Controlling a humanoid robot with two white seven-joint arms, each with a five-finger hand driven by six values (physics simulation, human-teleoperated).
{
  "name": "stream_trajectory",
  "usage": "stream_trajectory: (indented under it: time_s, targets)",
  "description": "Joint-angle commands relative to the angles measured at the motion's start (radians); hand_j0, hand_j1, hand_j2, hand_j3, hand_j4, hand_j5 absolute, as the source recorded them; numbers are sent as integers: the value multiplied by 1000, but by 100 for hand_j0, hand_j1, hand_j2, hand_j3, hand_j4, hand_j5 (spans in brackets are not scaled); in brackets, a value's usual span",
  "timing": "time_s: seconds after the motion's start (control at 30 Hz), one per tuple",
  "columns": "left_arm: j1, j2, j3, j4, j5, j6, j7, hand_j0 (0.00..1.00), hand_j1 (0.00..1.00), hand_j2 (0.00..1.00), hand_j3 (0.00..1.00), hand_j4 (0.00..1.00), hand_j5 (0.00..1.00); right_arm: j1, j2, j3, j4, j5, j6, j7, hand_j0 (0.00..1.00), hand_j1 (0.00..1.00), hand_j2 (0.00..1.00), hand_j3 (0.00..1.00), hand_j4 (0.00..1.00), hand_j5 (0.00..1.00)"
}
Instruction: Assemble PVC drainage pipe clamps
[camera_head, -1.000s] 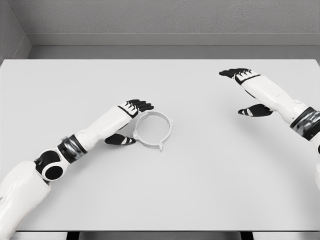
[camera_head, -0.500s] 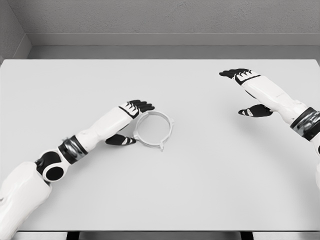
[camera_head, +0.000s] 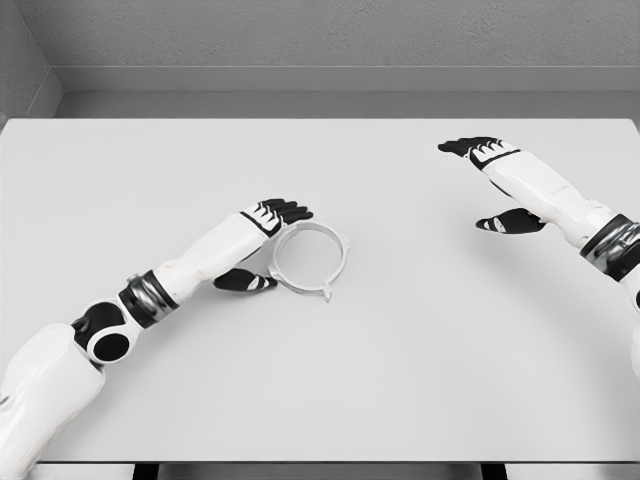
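wall (camera_head: 340, 30): grey, textured | table (camera_head: 400, 380): white | light: even

The white left arm reaches in from the lower left, its black-fingered left hand (camera_head: 262, 232) spread, thumb apart. The right hand (camera_head: 487, 172) hovers at far right, fingers relaxed.

My arms: white shells, black joints w/ silver-grey bands well back from the hands. My left hand (camera_head: 262, 232) is white on the back w/ black fingers (camera_head: 288, 210) and thin white stripes at the knuckles; same for my right hand (camera_head: 495, 170). Clamp ring (camera_head: 309, 260) is pale grey-white, nearly blending w/ the table (camera_head: 400, 350), which is plain light grey. Back wall (camera_head: 330, 35) is darker speckled grey.
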Motion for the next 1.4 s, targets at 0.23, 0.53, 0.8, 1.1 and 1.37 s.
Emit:
stream_trajectory:
  time_s: [0.23, 0.53, 0.8, 1.1, 1.37]
  targets:
    - [-8, 0, 0, 10, 6, 0, 0, 100, 100, 100, 100, 100, 100, 0, -1, -1, 0, -6, 2, -1, 100, 100, 100, 100, 100, 100]
    - [-8, -14, 0, 10, 5, 0, 0, 100, 100, 100, 100, 100, 100, 0, -2, -1, 0, -6, 2, -1, 100, 100, 100, 100, 100, 100]
    - [-8, -9, 2, 10, 14, 0, 2, 100, 100, 100, 100, 100, 100, 0, -1, -1, 0, -6, 2, -1, 100, 100, 100, 100, 100, 100]
    - [-15, -15, 2, 12, 11, 0, 2, 100, 100, 100, 100, 100, 100, 2, -2, -1, 0, -6, 2, -1, 100, 100, 100, 100, 100, 100]
    - [-23, 169, 142, -4, 18, 0, 2, 100, 100, 100, 100, 100, 100, 3, -2, -1, 0, -6, 2, -1, 100, 100, 100, 100, 100, 100]
